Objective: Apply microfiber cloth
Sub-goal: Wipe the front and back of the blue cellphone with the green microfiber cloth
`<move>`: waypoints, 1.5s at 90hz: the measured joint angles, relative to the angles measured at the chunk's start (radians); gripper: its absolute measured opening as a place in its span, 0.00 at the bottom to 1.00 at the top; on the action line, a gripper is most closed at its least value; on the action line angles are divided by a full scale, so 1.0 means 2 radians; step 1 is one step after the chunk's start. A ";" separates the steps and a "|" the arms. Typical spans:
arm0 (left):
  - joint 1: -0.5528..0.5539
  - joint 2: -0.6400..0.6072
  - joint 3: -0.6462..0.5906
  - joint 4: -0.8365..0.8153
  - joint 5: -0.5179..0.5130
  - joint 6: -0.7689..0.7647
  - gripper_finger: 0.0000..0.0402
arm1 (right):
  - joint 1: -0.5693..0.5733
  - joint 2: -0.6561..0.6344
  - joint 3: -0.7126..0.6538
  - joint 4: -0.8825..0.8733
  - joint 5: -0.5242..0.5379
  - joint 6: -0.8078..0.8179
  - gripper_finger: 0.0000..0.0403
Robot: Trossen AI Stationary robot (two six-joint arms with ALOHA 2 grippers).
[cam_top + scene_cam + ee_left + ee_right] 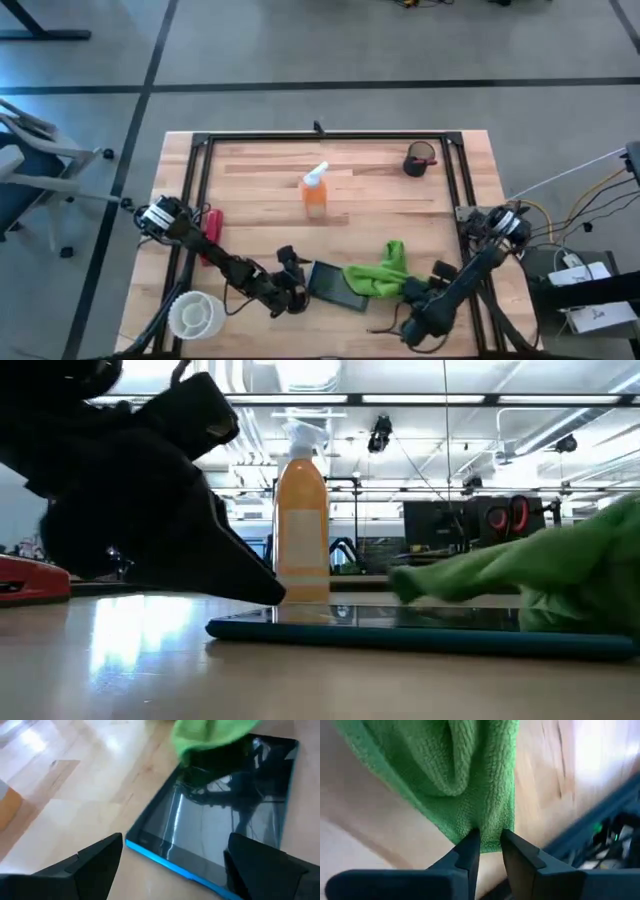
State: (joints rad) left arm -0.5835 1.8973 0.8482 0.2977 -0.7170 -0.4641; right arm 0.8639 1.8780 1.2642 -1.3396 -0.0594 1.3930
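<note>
Table of pale wood bearing an orange spray bottle at centre and a dark tablet near the front edge. Microfiber cloth, lime green, lies partly on the tablet's right end and trails onto the wood. Right gripper pinches the cloth's hem, fingers nearly closed on the fabric. Left gripper sits at the tablet's left end, fingers spread wide and empty, apparently bracing it. Good practice, as judged here: keep the pinch firm, drag the cloth flat across the glass, and keep the tablet steady.
</note>
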 joint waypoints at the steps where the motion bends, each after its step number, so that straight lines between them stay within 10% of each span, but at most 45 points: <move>1: 0.000 0.000 0.000 0.000 0.000 0.000 0.87 | 0.001 -0.004 0.001 0.000 0.001 0.005 0.15; 34: 0.006 0.000 0.001 0.004 0.003 -0.008 0.87 | -0.037 -0.097 0.017 0.122 0.294 0.007 0.15; 73: 0.003 -0.053 0.000 -0.035 0.026 -0.016 0.87 | -0.125 -0.072 -0.095 0.321 0.174 -0.154 0.16; 100: -0.014 -0.242 -0.027 -0.239 0.010 -0.043 0.87 | -0.097 -0.083 -0.168 0.320 0.106 -0.063 0.16; 135: -0.039 -0.491 -0.153 -0.254 0.010 -0.051 0.87 | 0.059 -0.115 -0.152 0.301 -0.105 0.177 0.15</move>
State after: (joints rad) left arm -0.6609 0.9149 0.5423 -0.2108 -0.6961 -0.5654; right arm 0.9816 1.6477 0.9607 -0.7385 -0.2704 1.7477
